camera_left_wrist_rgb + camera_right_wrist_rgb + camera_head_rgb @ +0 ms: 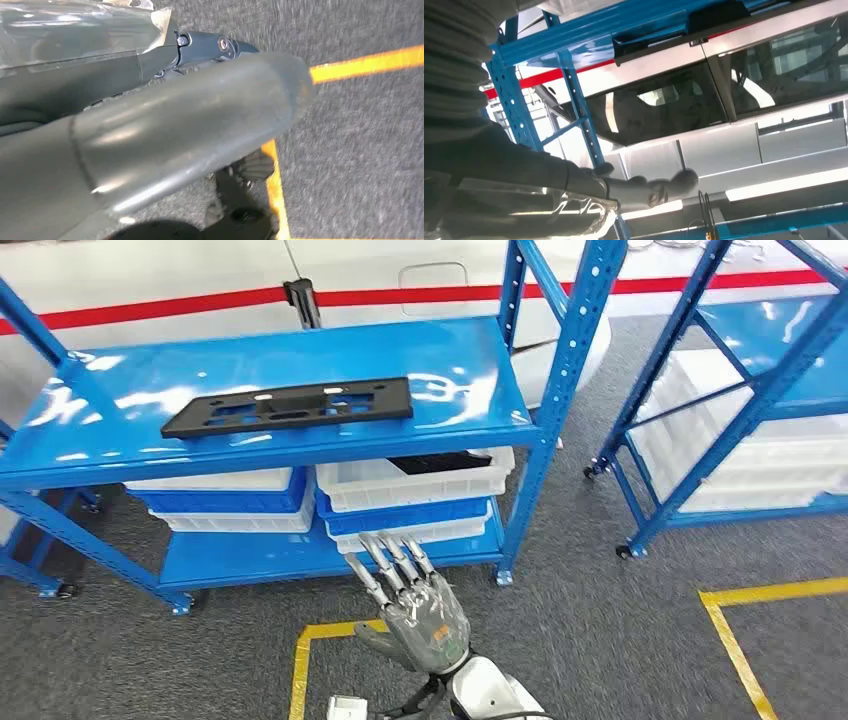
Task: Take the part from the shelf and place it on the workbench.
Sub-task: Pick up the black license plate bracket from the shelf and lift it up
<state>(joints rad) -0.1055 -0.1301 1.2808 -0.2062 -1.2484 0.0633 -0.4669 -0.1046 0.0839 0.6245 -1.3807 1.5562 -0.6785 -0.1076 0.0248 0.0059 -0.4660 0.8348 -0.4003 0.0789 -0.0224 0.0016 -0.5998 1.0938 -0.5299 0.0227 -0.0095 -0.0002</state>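
The part (290, 407) is a long flat black plate with cutouts, lying on the top shelf of the blue rack (120, 380). My right hand (418, 608) is raised in front of the rack's lower shelf, below the part and slightly right of it. Its fingers are spread and straight, pointing at the bins, and it holds nothing. In the right wrist view that hand (524, 165) looks up past a blue rack post (579, 105). My left hand (150, 135) hangs over the grey floor with nothing in it, its thumb stretched out.
White and blue bins (415, 485) are stacked on the rack's lower shelf, one holding a dark part. A second blue rack (740, 390) with white bins stands to the right. Yellow tape (740, 640) marks the grey floor. A white body stands behind a red barrier belt.
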